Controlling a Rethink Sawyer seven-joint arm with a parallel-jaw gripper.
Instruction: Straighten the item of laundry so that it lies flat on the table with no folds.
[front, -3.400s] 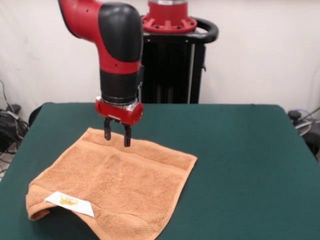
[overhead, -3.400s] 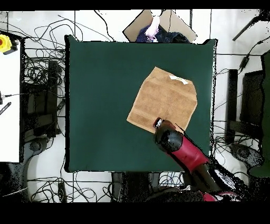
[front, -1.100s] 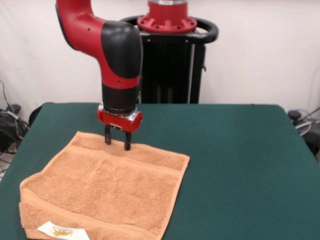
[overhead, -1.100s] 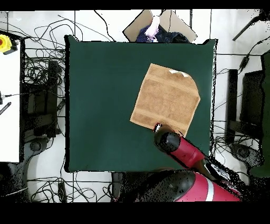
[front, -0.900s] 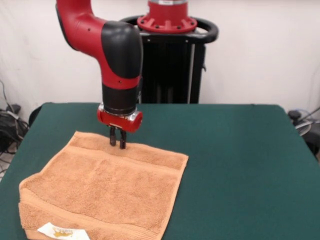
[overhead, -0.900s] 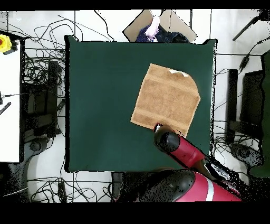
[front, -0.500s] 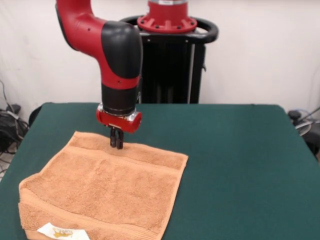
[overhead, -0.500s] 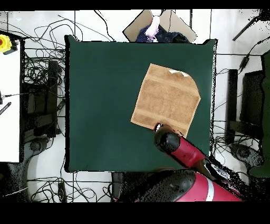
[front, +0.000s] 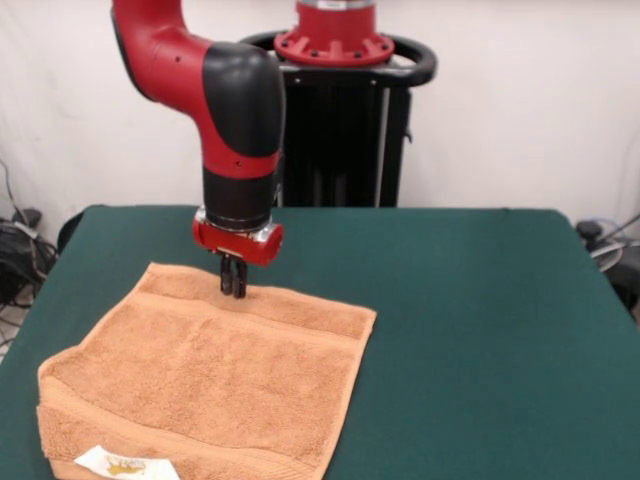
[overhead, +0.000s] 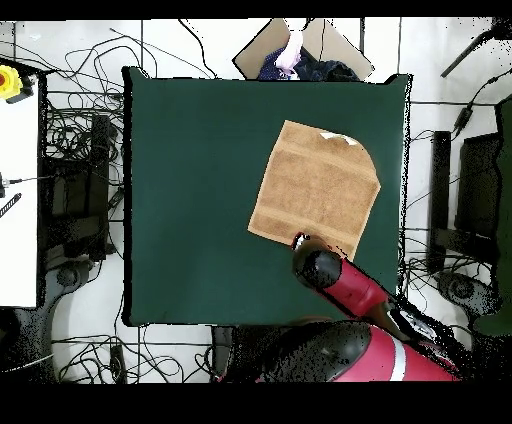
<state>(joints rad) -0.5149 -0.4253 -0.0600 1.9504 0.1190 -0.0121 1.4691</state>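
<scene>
Within the last few seconds the gripper (front: 233, 288) has drawn its two black fingers together, from spread to pressed close, and it now pinches the far border band of the towel (front: 210, 383); nothing else has shifted in the last half second, the arm (front: 238, 110) standing over the same spot; against the picture from some seconds back, the towel now lies much flatter and its folded-under near corner has opened out.

Seen from the front, the orange-tan towel lies spread on the left part of the green table (front: 480, 330), its near edge running off the bottom of the picture; the small white label with yellow print (front: 125, 464) sits at the near left corner, where a strip of the border looks doubled over; the fingertips meet at the far edge, a little left of that edge's middle.

From overhead the towel (overhead: 318, 187) is a slightly skewed square on the right half of the table (overhead: 190, 190), near its right edge; the arm's black and red wrist (overhead: 318, 266) covers the gripper at the towel's lower edge; the label (overhead: 340, 139) shows at the upper edge, and the upper right corner looks rounded off rather than square; cables and equipment (overhead: 75, 190) surround the table on the floor.
</scene>
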